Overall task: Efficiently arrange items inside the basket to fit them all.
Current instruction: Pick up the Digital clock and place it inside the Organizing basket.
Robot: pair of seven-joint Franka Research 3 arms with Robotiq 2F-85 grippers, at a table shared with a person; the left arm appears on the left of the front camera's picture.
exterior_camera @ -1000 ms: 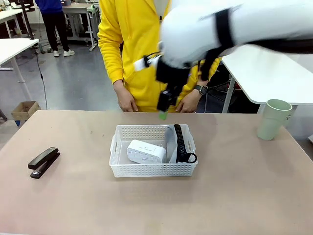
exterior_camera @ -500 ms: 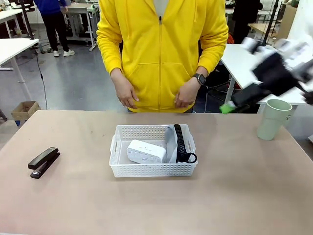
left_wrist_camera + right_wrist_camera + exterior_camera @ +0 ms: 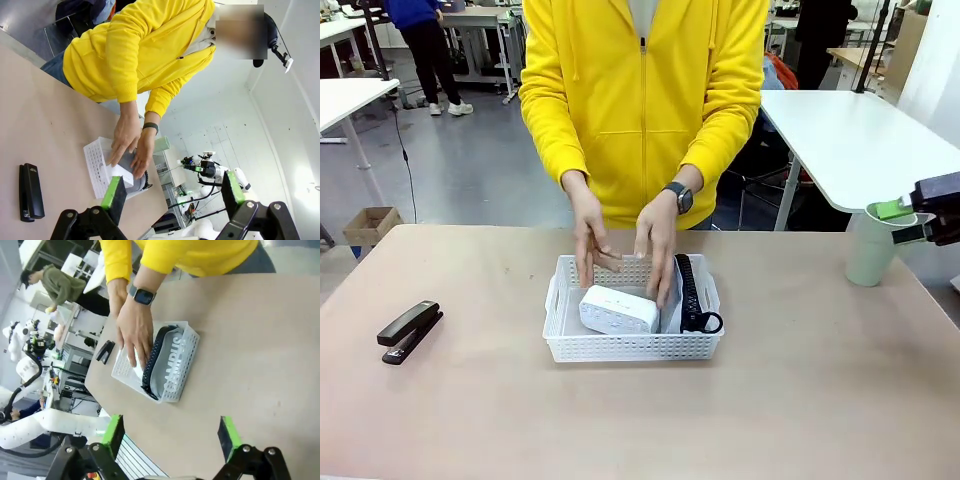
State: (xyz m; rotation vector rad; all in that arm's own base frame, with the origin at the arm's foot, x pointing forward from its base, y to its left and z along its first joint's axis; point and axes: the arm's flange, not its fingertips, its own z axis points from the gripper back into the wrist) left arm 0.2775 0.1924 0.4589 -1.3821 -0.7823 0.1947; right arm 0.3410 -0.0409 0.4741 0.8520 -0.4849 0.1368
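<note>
White basket [image 3: 632, 347] holds the white box [image 3: 617, 310] and grey pouch [image 3: 672, 320].

1. The desk [image 3: 790, 400] has a plain, pinkish-beige top.
2. The basket [image 3: 632, 347] sits on it near the middle, a little towards the far edge.
3. The stapler [image 3: 409, 331] lies flat near the left edge, well apart from the basket.
4. The cup [image 3: 871, 255] stands upright at the far right, well apart from the basket.
</note>
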